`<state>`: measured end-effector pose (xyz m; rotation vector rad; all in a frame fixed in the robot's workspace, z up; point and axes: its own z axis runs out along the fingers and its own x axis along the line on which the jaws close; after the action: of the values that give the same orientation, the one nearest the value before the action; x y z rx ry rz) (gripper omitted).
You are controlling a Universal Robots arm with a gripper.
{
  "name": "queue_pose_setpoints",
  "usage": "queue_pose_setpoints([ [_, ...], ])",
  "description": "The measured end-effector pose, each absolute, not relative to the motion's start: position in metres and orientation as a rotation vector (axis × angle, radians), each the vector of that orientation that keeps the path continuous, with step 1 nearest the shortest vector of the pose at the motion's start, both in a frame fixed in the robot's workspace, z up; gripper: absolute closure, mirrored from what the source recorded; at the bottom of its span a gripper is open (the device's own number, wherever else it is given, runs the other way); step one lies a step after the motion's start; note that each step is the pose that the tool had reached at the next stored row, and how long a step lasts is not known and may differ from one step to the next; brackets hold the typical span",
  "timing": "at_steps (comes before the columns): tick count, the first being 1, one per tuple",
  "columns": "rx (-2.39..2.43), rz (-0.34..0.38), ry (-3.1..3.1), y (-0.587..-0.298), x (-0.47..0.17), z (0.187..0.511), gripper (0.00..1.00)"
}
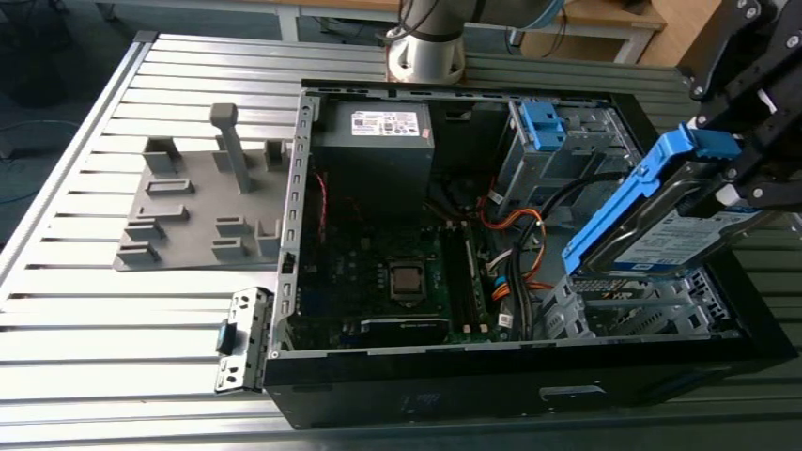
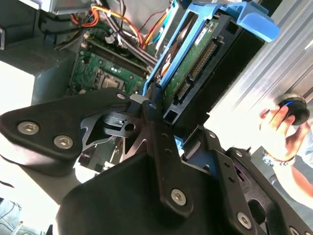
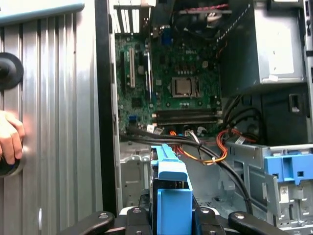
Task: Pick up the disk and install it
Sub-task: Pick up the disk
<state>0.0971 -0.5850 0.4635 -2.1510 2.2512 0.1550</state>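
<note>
The pincer [image 1: 737, 178] clamps the disk [image 1: 677, 240] tilted above the open computer case's [image 1: 501, 381] drive-cage corner; the exterior view shows its unreadable white-and-blue label, the second wrist view its green circuit board.

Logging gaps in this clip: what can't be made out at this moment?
Claw: exterior view, cut off by the right edge.
Drive cage: exterior view, top hidden by the disk.
Label side of the disk: first wrist view, seen edge-on.
Person's hand: first wrist view, cut off by the left edge.
</note>
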Motion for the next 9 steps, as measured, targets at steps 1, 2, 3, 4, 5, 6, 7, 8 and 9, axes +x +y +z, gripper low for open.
queue_pose_setpoints([
  [1,-2.151,0.155,2.251,-0.585,0.1,0.462,0.64],
  [2,-2.152,0.155,2.252,-0.585,0.102,0.46,0.64],
  [3,-2.154,0.154,2.251,-0.585,0.104,0.458,0.64],
  [4,-2.159,0.153,2.248,-0.585,0.106,0.457,0.64],
  [5,-2.164,0.151,2.244,-0.585,0.108,0.455,0.64],
  [6,-2.17,0.15,2.241,-0.585,0.109,0.454,0.64],
  [7,-2.173,0.149,2.24,-0.585,0.111,0.452,0.64],
  [8,-2.175,0.149,2.239,-0.585,0.112,0.451,0.64],
  [9,-2.176,0.149,2.238,-0.585,0.114,0.45,0.64],
])
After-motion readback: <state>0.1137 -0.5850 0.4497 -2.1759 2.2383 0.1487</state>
